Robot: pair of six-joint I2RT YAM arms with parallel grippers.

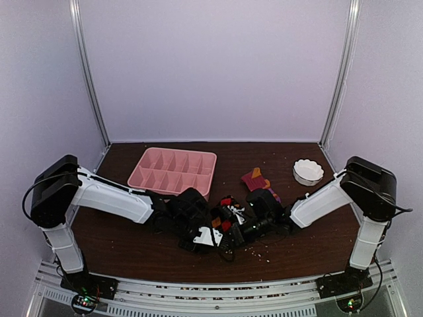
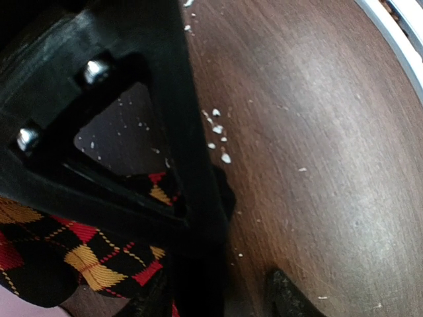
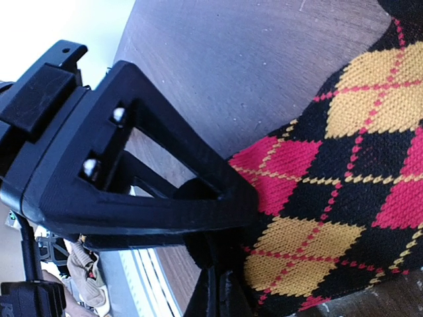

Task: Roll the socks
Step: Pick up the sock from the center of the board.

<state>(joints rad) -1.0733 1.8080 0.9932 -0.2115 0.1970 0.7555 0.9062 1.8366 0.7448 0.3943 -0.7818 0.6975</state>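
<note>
A black argyle sock (image 1: 227,201) with red and yellow diamonds hangs between my two grippers at the table's near middle. My right gripper (image 3: 221,277) is shut on that sock's (image 3: 344,198) black edge. My left gripper (image 2: 217,284) is open right beside it, its jaws apart on either side of the right gripper's dark finger tip, with bare wood showing in the gap. The argyle sock (image 2: 73,254) lies just left of those jaws. A second sock (image 1: 256,179), striped purple, orange and dark red, lies flat behind the right gripper (image 1: 232,224). The left gripper (image 1: 213,228) nearly touches the right one.
A pink divided tray (image 1: 173,170) stands at the back left of the dark wooden table (image 1: 132,231). A small white fluted bowl (image 1: 308,172) sits at the back right. Pale crumbs (image 2: 218,135) are scattered on the wood. The table's metal front rail (image 1: 211,290) runs close in front of the grippers.
</note>
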